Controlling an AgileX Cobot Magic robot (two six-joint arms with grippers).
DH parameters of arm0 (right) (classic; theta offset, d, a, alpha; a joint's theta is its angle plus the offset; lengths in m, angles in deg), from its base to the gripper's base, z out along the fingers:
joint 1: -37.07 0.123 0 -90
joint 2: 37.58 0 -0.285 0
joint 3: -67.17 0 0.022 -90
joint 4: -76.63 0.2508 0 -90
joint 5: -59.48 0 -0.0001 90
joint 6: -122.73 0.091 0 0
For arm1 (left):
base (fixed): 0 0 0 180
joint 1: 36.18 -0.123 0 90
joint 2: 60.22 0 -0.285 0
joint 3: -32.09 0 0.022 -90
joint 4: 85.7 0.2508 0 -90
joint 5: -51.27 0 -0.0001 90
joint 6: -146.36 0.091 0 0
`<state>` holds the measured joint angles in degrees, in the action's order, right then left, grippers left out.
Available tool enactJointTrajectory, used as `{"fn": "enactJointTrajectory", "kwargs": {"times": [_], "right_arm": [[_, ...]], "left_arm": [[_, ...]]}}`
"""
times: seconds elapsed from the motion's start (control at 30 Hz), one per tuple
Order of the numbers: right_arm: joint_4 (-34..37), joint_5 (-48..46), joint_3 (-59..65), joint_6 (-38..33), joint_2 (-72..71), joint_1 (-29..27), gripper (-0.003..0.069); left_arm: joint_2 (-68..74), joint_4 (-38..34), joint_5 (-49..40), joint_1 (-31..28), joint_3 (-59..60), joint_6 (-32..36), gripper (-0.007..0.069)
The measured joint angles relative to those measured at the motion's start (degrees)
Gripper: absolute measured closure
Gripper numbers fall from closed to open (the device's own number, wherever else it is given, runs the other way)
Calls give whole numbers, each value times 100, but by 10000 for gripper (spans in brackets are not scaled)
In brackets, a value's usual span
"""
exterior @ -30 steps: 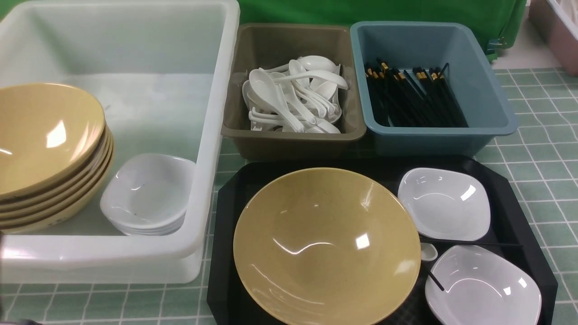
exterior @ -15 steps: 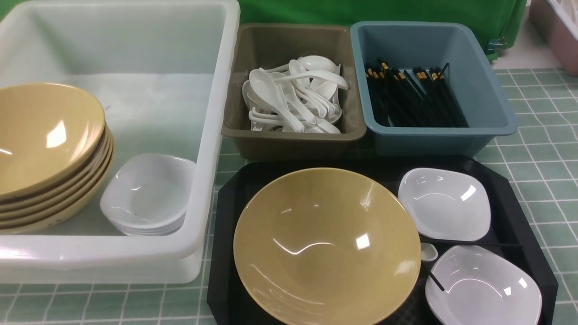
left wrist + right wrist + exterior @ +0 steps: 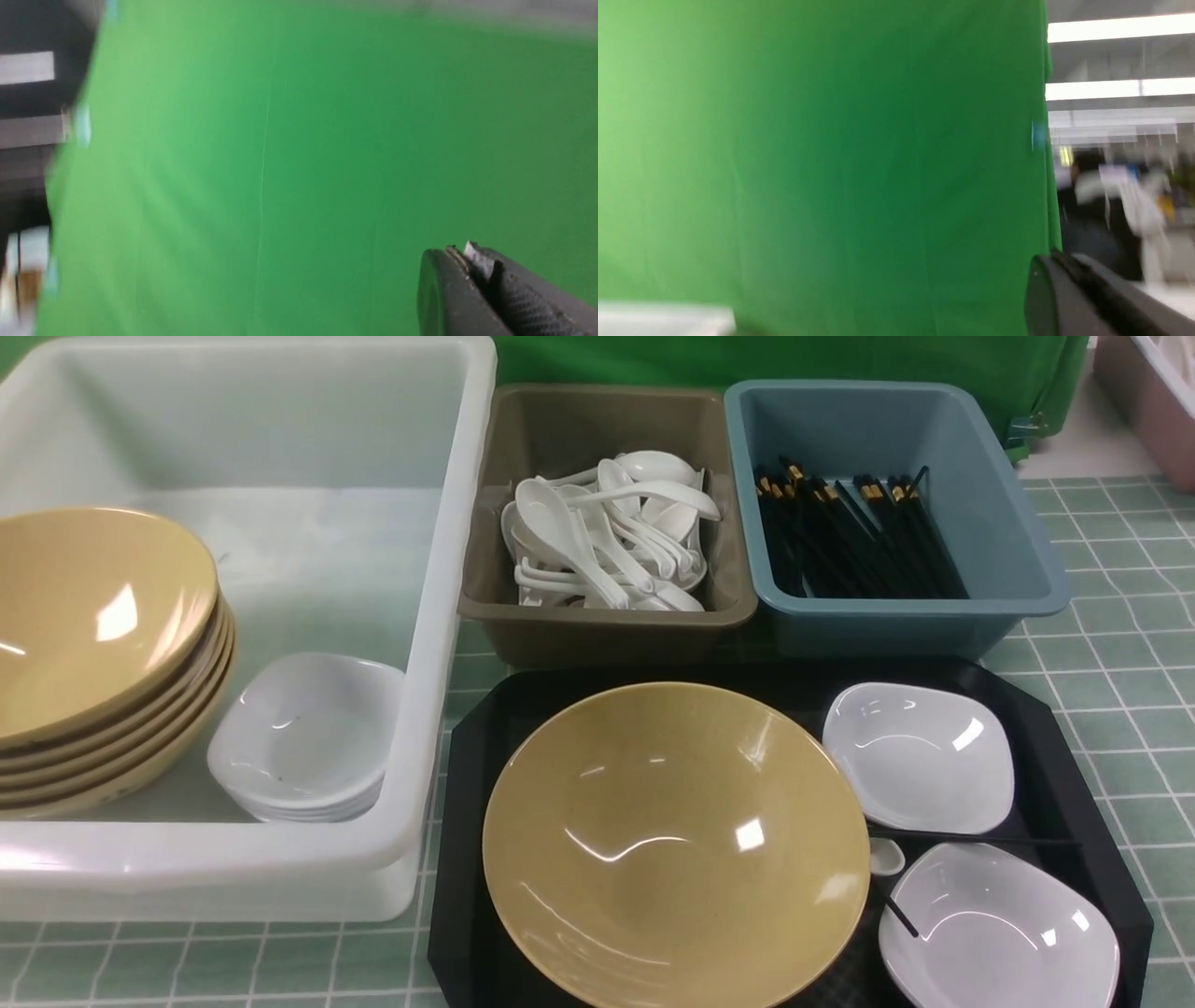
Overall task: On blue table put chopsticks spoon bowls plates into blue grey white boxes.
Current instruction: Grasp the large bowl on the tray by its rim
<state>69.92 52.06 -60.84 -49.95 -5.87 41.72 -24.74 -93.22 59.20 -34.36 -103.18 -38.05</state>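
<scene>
Matte black jaws on both arms, the left's inner pad [image 3: 525, 298] diamond-textured, its tip pale.

Dark blur by white tub's [image 3: 187, 870] near-left corner gone

A green cloth backdrop [image 3: 794, 359] hangs at my twelve o'clock. A pink crate [image 3: 1153, 401] sits at two o'clock. Past the cloth's edge, long ceiling lights [image 3: 1120, 28] glow over a blurred room.

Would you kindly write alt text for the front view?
A black tray holds a tan bowl, two white plates, a spoon and chopsticks. Left, a white tub holds stacked bowls and plates; behind, a grey bin holds spoons, a blue bin chopsticks.
</scene>
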Motion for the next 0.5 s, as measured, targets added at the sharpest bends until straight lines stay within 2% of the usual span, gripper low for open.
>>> {"fn": "enactJointTrajectory", "kwargs": {"times": [0.1,0.17,0.2,0.23,0.3,0.33,0.4,0.47,0.5], "right_arm": [[74,-962,-5,-7,762,0,620],[125,-1497,-7,-96,1145,0,620],[146,-2083,-18,-328,1470,0,620],[152,-2083,-18,-367,1516,0,620],[432,-2853,-18,-853,2018,49,620],[432,-2898,-18,-891,2055,59,620],[1305,-3127,-20,-1721,2474,284,620],[1650,-3106,-24,-2120,2584,371,620],[2236,-3044,-24,-2683,2723,499,620]], "left_arm": [[876,-227,-1325,65,-415,-444,620],[1412,-266,-2314,197,-776,-442,620],[1822,-284,-2980,341,-1085,-330,620],[1880,-300,-3087,366,-1130,-297,620],[2600,-464,-4250,688,-1658,183,620],[2659,-490,-4417,716,-1700,273,620],[3460,-941,-5302,1174,-2237,965,620],[3726,-1074,-5461,1357,-2412,1156,620],[4119,-1270,-5713,1661,-2685,1493,620]]}}
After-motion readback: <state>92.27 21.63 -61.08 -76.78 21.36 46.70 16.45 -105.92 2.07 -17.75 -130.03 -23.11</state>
